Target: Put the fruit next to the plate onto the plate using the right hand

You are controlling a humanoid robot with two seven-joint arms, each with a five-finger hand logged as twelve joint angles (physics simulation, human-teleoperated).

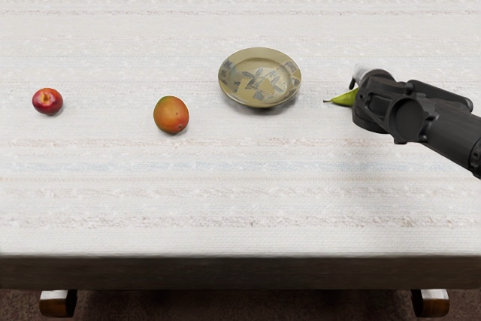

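The right hand (374,100), on a dark arm coming in from the table's (240,201) right edge, sits over a green pear (346,98) and covers most of it. Whether it grips the fruit cannot be told. The pear lies on the table just right of the patterned plate (223,77), apart from it, its stem toward the plate. An orange-red fruit (171,115) lies left of the plate, and a red apple (47,101) near the left edge.
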